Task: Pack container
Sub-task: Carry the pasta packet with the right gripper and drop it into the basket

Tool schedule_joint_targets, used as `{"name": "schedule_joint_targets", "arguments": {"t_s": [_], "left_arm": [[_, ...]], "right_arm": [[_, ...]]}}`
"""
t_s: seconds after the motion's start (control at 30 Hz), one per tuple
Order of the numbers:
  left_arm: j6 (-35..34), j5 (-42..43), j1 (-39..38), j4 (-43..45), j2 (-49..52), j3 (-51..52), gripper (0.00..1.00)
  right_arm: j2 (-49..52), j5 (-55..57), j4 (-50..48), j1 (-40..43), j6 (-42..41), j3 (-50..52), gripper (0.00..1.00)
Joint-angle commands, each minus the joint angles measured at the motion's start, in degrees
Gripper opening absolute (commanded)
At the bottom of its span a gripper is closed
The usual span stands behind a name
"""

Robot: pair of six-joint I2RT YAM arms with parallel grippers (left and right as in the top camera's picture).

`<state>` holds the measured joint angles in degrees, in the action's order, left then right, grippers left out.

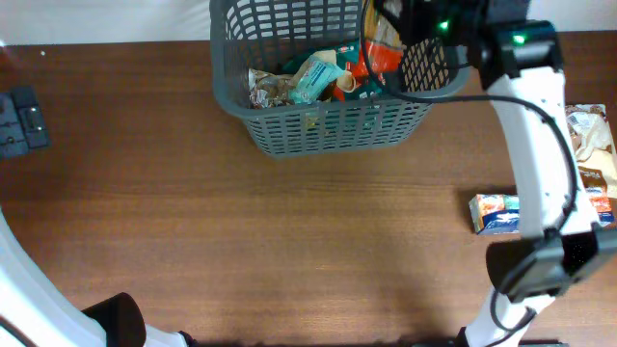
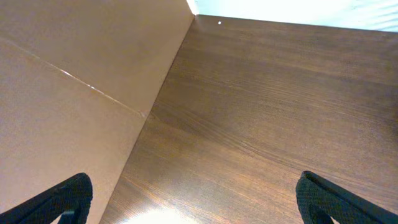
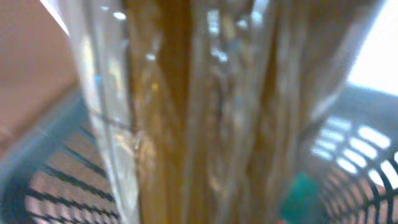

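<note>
The dark grey lattice container [image 1: 328,130] stands at the table's far middle and holds several snack packets, among them a teal one [image 1: 313,79]. My right gripper [image 1: 405,34] hangs over the container's right part, shut on a clear-and-brown snack packet [image 3: 205,112]. That packet fills the right wrist view and hides the fingers; the container's slotted wall [image 3: 56,180] shows around it. My left gripper [image 2: 196,199] is open and empty above bare brown table, far from the container; only part of it shows in the overhead view.
A blue-and-white packet [image 1: 496,212] lies on the table at the right, partly behind my right arm. More packets [image 1: 590,135] lie at the right edge. The dark thing at the left edge is part of my left gripper. A tan cardboard surface [image 2: 68,93] borders the table in the left wrist view.
</note>
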<state>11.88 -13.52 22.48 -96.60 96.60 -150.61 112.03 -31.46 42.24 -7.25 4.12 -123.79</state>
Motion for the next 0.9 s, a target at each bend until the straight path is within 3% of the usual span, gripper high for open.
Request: {"name": "schedule_joint_targets", "arguments": {"t_s": [0.0, 0.1, 0.27, 0.47, 0.5, 0.57, 0.6, 0.67, 0.7, 0.87], "left_arm": [[-0.9, 0.2, 0.3, 0.0, -0.5, -0.3, 0.99], [-0.9, 0.2, 0.3, 0.0, -0.5, -0.3, 0.99], [-0.9, 0.2, 0.3, 0.0, -0.5, -0.3, 0.99], [-0.9, 0.2, 0.3, 0.0, -0.5, -0.3, 0.99], [-0.9, 0.2, 0.3, 0.0, -0.5, -0.3, 0.99], [-0.9, 0.2, 0.3, 0.0, -0.5, -0.3, 0.99], [-0.9, 0.2, 0.3, 0.0, -0.5, -0.3, 0.99], [-0.9, 0.2, 0.3, 0.0, -0.5, -0.3, 0.99], [-0.9, 0.2, 0.3, 0.0, -0.5, -0.3, 0.99], [-0.9, 0.2, 0.3, 0.0, -0.5, -0.3, 0.99]], "right_arm": [[-0.2, 0.5, 1.2, -0.3, 12.2, -1.3, 0.09], [0.0, 2.4, 4.8, -0.9, 21.3, -1.3, 0.04], [0.0, 11.0, 12.6, -3.2, 38.4, -1.3, 0.04], [0.2, 13.9, 15.5, -4.2, 42.2, -1.2, 0.04], [0.3, 14.2, 15.5, -4.2, 42.2, -1.2, 0.06], [0.3, 14.4, 15.5, -4.2, 42.1, -1.2, 0.21], [0.3, 14.4, 15.4, -4.2, 41.9, -1.3, 0.34], [0.1, 14.5, 15.2, -4.2, 41.9, -1.4, 0.47], [0.0, 15.0, 14.8, -4.2, 40.9, -1.5, 0.59], [-1.9, 17.2, 12.2, -4.2, 32.8, -3.7, 0.64]]}}
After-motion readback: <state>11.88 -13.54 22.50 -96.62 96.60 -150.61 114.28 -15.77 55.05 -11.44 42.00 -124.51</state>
